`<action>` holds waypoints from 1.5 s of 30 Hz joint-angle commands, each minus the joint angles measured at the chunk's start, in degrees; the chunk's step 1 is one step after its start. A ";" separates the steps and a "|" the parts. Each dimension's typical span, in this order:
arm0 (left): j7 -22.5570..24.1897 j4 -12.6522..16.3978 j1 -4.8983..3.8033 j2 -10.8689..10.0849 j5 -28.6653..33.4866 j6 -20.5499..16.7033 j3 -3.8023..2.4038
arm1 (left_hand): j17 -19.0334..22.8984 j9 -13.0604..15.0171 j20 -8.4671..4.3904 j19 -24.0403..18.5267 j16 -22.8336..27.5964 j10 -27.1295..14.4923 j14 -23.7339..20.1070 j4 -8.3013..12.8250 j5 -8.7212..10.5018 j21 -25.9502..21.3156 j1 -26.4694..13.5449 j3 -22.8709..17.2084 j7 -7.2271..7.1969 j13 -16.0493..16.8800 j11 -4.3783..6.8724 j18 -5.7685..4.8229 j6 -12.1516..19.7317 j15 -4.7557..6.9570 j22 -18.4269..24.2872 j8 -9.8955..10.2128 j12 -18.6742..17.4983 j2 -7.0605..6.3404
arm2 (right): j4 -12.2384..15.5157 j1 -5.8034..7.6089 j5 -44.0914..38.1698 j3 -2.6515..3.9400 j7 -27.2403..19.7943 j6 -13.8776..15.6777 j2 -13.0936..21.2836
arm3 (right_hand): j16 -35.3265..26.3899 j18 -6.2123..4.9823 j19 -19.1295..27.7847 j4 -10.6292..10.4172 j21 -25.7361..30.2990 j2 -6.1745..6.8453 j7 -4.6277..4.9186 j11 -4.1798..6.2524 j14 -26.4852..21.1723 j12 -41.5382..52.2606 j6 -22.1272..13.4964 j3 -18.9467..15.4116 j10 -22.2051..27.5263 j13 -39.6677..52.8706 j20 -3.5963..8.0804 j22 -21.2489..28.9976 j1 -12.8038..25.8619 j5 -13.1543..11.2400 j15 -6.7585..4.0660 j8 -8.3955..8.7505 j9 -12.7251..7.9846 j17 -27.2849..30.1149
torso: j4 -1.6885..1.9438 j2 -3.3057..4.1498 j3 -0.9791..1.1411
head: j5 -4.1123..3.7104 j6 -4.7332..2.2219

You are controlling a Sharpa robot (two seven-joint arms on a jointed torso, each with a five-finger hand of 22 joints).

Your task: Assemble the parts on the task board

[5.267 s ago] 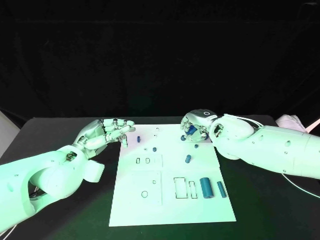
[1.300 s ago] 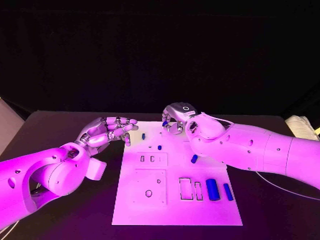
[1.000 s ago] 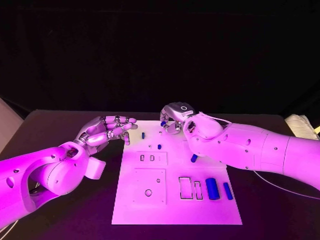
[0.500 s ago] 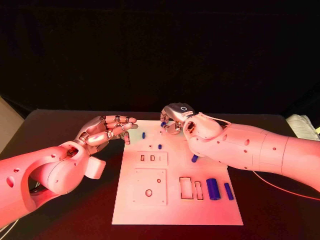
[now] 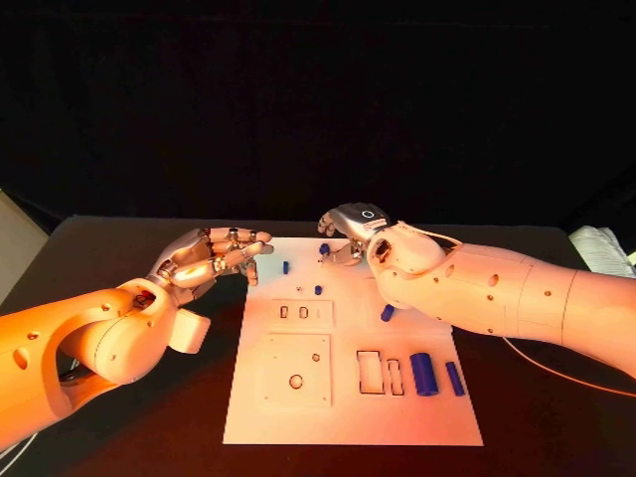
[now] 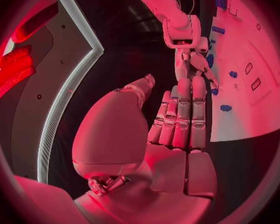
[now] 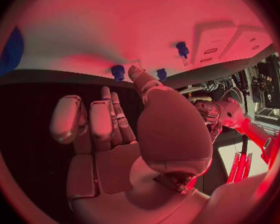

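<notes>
The white task board (image 5: 350, 402) lies in the middle of the table. My right hand (image 5: 351, 235) hovers over its far edge. A small blue peg (image 5: 324, 249) stands upright just beside the fingertips, and the right wrist view shows that peg (image 7: 117, 72) a little off the thumb tip, with nothing in the hand (image 7: 115, 134). More blue parts: a peg (image 5: 287, 267), a small one (image 5: 318, 290), a tilted piece (image 5: 387, 313), and two cylinders (image 5: 422, 374) (image 5: 453, 379) lying near the right edge. My left hand (image 5: 211, 256) hangs empty off the board's far left corner.
Rectangular slots (image 5: 367, 372) and raised white blocks (image 5: 302, 312) (image 5: 297, 370) sit on the board. The black table (image 5: 117, 248) surrounds it. My right forearm (image 5: 505, 298) crosses above the board's right side. In the left wrist view the right hand (image 6: 190, 50) reaches over the board (image 6: 252, 84).
My right hand carried a blue peg leftward along the board's far edge and lowered it; the peg now stands there beside the fingers. The left hand stays put.
</notes>
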State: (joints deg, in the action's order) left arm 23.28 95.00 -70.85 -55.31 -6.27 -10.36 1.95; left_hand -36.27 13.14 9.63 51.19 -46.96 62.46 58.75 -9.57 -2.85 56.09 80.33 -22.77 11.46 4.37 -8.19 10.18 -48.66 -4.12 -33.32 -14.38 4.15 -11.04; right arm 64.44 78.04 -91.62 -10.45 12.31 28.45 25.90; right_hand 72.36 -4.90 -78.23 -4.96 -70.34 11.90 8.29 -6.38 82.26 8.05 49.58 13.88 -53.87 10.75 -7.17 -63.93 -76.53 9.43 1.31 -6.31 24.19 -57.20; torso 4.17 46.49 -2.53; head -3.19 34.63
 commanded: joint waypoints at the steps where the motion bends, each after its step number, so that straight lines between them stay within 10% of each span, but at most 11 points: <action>1: 0.32 -0.10 -0.13 -0.10 0.43 0.78 -0.05 | 0.04 0.05 -0.01 -0.36 0.34 -0.36 -0.09 0.04 0.00 0.28 -0.16 -0.27 0.06 -0.08 0.11 0.35 0.45 0.03 -0.09 0.39 -0.21 0.46 | 1.42 0.05 -0.19 -0.01 -0.73 2.32 1.37 | -0.27 -0.74 0.00 -5.14 1.11 0.65 -0.41 -0.03 -0.34 2.91 -0.43 -3.54 2.06 0.06 0.08 0.81 -3.87 0.00 0.09 0.27 0.47 0.99 | -0.08 -0.04 0.06 | 0.12 -0.22; 10: 0.36 -0.76 -0.18 -0.37 0.80 0.70 -0.04 | 0.08 0.07 0.00 -0.38 0.36 -0.36 -0.06 0.07 0.00 0.31 -0.14 -0.31 0.07 -0.08 0.10 0.35 0.45 0.03 -0.10 0.40 -0.19 0.49 | 8.63 0.59 2.07 0.32 -1.06 5.11 8.97 | 1.95 0.07 -2.37 -8.98 -1.80 0.72 -0.15 1.05 1.20 7.91 0.90 -2.74 -0.30 0.78 0.87 -3.31 -6.75 1.37 -0.78 -0.33 1.17 -2.09 | -0.42 -0.37 0.19 | 0.21 -0.52; 16: 0.36 -1.12 -0.18 -0.30 0.91 0.86 -0.03 | 0.10 0.09 0.00 -0.39 0.38 -0.34 -0.03 0.12 0.00 0.34 -0.09 -0.34 0.06 -0.07 0.11 0.36 0.43 0.03 -0.11 0.40 -0.17 0.51 | 13.52 1.34 9.01 0.93 -2.26 3.75 16.37 | 7.68 2.65 -7.66 -9.29 -11.81 2.00 0.34 2.82 3.94 16.17 2.12 1.80 -15.58 4.96 2.20 -15.91 -7.74 2.55 -2.25 -0.29 1.27 -11.88 | -0.73 -0.74 0.32 | -0.28 -0.82; 18: 0.35 -1.17 -0.18 -0.29 0.92 0.90 -0.03 | 0.10 0.09 0.00 -0.39 0.38 -0.34 -0.03 0.12 0.00 0.34 -0.09 -0.34 0.06 -0.07 0.11 0.36 0.43 0.03 -0.11 0.40 -0.17 0.51 | 14.18 1.58 11.56 1.03 -2.44 2.23 18.17 | 10.02 3.40 -9.03 -9.21 -14.62 3.02 -0.07 3.49 4.73 27.10 2.14 1.66 -18.98 15.32 2.65 -19.49 -7.25 2.61 -2.75 -0.40 1.52 -15.90 | -0.88 -0.79 0.35 | -0.31 -0.83; 19: 0.35 -1.21 -0.18 -0.27 0.93 0.93 -0.03 | 0.10 0.09 0.00 -0.39 0.38 -0.34 -0.03 0.12 0.00 0.34 -0.09 -0.34 0.06 -0.07 0.11 0.36 0.43 0.03 -0.11 0.40 -0.17 0.51 | 14.30 1.68 12.80 1.07 -2.51 1.30 18.98 | 11.27 3.81 -9.72 -9.11 -16.05 3.27 -0.19 3.60 5.12 44.37 1.90 1.50 -21.22 34.50 2.62 -21.34 -7.09 2.78 -2.81 -0.42 1.70 -18.22 | -0.96 -0.84 0.39 | -0.29 -0.82; 21: 0.33 -1.26 -0.18 -0.22 0.93 0.97 -0.02 | 0.10 0.09 0.00 -0.39 0.38 -0.34 -0.03 0.12 0.00 0.34 -0.09 -0.34 0.06 -0.07 0.11 0.36 0.43 0.03 -0.11 0.40 -0.17 0.51 | 14.17 1.82 14.92 1.12 -2.63 -0.48 20.07 | 13.55 4.36 -10.72 -9.86 -17.97 2.59 0.57 2.37 5.82 64.30 0.39 1.00 -23.90 57.14 1.98 -23.87 -6.15 3.75 -2.09 -0.71 2.22 -22.75 | -1.09 -0.87 0.48 | -0.32 -0.86; 25: 0.30 -1.35 -0.17 -0.06 0.94 1.10 -0.02 | 0.10 0.09 0.00 -0.39 0.38 -0.34 -0.03 0.12 0.00 0.34 -0.09 -0.34 0.06 -0.07 0.11 0.36 0.43 0.03 -0.11 0.40 -0.17 0.51 | 12.87 1.96 18.92 1.17 -2.66 -4.46 20.89 | 16.52 4.90 -11.77 -10.66 -19.66 2.14 1.38 1.66 7.11 75.82 -1.25 -0.75 -30.11 71.28 1.04 -26.07 -5.99 4.78 -0.98 -1.55 2.86 -29.72 | -1.12 -0.81 0.58 | -0.28 -0.87; 45: 0.09 -1.61 -0.15 0.28 0.83 1.34 -0.01 | 0.16 0.15 0.01 -0.43 0.42 -0.24 0.02 0.20 -0.01 0.41 -0.03 -0.47 0.02 -0.05 0.13 0.37 0.33 0.05 -0.13 0.36 -0.10 0.63 | 6.47 1.17 23.95 1.09 -2.04 -9.88 16.95 | 17.64 4.90 -11.77 -11.34 -19.66 1.19 1.94 0.97 7.74 80.38 -2.04 -2.55 -34.27 77.15 0.25 -26.07 -5.71 5.66 -0.21 -2.53 3.33 -32.80 | -0.78 -0.05 0.99 | -0.41 -0.68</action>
State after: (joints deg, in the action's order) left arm 23.14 93.35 -70.93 -55.18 -5.62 -10.10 1.97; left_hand -36.17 13.22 9.63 51.19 -46.74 62.46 58.75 -9.41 -2.85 56.31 80.33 -22.93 11.46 4.37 -8.19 10.18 -48.66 -4.12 -33.36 -14.16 4.15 -11.04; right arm 71.12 79.30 -68.85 -9.37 10.54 20.74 43.14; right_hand 89.80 -0.37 -84.00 -16.38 -89.80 13.41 10.08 -5.02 84.04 88.22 47.84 11.71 -83.95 74.95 -6.58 -74.93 -82.34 14.88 0.63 -8.42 27.42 -74.95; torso 3.42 46.32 -1.61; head -3.66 33.92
